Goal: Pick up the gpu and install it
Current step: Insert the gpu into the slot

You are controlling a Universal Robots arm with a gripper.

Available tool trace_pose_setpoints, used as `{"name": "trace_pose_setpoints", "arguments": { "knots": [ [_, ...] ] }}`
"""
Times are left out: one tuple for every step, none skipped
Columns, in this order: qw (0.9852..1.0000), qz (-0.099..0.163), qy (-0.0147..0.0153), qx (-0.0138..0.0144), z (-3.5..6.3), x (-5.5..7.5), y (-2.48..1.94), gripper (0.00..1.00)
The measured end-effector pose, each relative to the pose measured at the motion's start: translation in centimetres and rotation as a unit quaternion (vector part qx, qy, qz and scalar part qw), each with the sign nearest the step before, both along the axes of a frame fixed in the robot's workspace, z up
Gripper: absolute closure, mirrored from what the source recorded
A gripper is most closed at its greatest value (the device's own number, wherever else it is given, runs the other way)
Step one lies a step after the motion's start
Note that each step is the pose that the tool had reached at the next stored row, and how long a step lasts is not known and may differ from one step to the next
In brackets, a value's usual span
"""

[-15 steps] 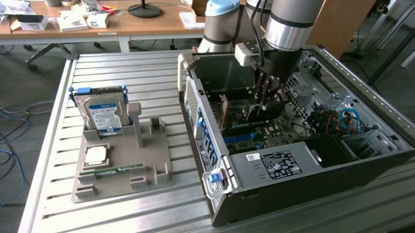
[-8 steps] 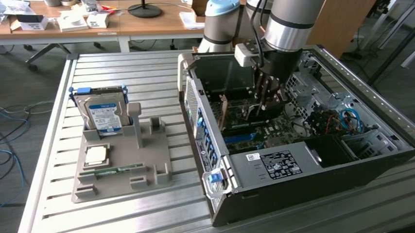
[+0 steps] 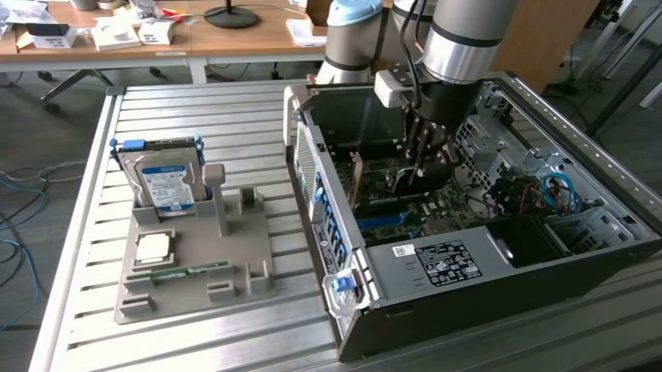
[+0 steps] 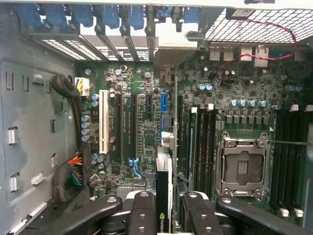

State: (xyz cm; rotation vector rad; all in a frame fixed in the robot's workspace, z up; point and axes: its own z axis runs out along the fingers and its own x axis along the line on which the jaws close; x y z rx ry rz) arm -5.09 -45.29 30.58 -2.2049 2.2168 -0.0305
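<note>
hand (image 4: 168, 218) clamped on the gpu (image 4: 165, 166), card edge-on above the motherboard (image 4: 244, 117), inside open computer case (image 3: 414, 318)

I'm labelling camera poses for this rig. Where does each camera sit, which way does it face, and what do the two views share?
Exterior view: raised, off the arm, looking down across the slatted table at the open computer case; the arm and pincer reach down into it.
Wrist view: on the wrist, facing straight down onto the motherboard; the pincer's black fingers show, closed on the gpu, which is seen edge-on.
Shared: the motherboard, the case interior and the pincer.
</note>
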Motion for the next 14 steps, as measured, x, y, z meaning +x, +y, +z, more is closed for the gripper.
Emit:
{"name": "trace_pose_setpoints", "arguments": {
  "knots": [
    [1.0, 0.0, 0.0, 0.0, 0.0, 0.0, 0.0, 0.74],
    [1.0, 0.0, 0.0, 0.0, 0.0, 0.0, 0.0, 0.74],
    [1.0, 0.0, 0.0, 0.0, 0.0, 0.0, 0.0, 0.74],
    [1.0, 0.0, 0.0, 0.0, 0.0, 0.0, 0.0, 0.74],
    [1.0, 0.0, 0.0, 0.0, 0.0, 0.0, 0.0, 0.74],
    [1.0, 0.0, 0.0, 0.0, 0.0, 0.0, 0.0, 0.74],
    [1.0, 0.0, 0.0, 0.0, 0.0, 0.0, 0.0, 0.74],
    [1.0, 0.0, 0.0, 0.0, 0.0, 0.0, 0.0, 0.74],
    [1.0, 0.0, 0.0, 0.0, 0.0, 0.0, 0.0, 0.74],
    [1.0, 0.0, 0.0, 0.0003, -0.01, 0.0, 0.0, 0.74],
    [1.0, 0.0, 0.0001, 0.0005, -0.01, 0.0, 0.0, 0.74],
    [1.0, 0.0, 0.0001, 0.0005, -0.01, 0.0, 0.0, 0.74],
    [1.0, 0.0, 0.0002, 0.0004, -0.01, 0.0, 0.0, 0.74],
    [1.0, 0.0, 0.0011, 0.0005, 0.0, 0.01, -0.01, 0.74]
  ]
}}
